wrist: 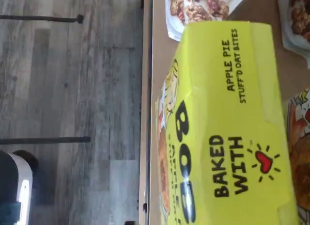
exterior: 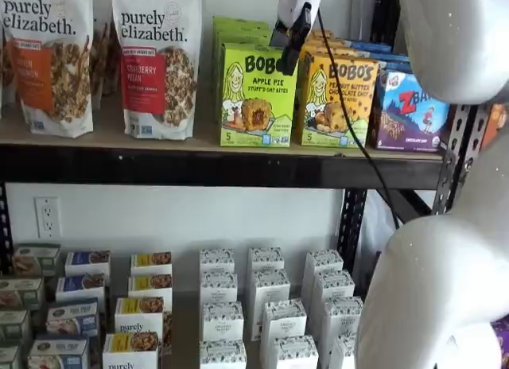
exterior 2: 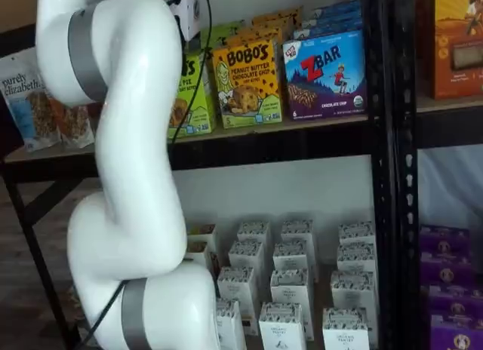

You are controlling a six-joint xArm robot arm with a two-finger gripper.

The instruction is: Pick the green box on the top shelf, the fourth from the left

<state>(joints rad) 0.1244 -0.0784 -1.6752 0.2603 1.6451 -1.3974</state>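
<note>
The green box (exterior: pixel 256 95) stands upright at the front of the top shelf (exterior: pixel 199 168), with more green boxes in a row behind it. My gripper (exterior: pixel 289 60) hangs from above, just in front of the box's upper right corner; its black fingers show no plain gap. In a shelf view the arm (exterior 2: pixel 121 139) covers most of the green box (exterior 2: pixel 193 93) and the fingers. In the wrist view the green box's top flap (wrist: pixel 227 128) fills much of the picture's right half, close under the camera, with the shelf's front edge (wrist: pixel 145 89) beside it.
An orange-yellow Bobo's box (exterior: pixel 338 99) stands right of the green box, then a ZBar box (exterior: pixel 409 110). Granola bags (exterior: pixel 155 63) stand to its left. Small white cartons (exterior: pixel 262 297) fill the lower level. A black upright (exterior 2: pixel 385 176) bounds the bay.
</note>
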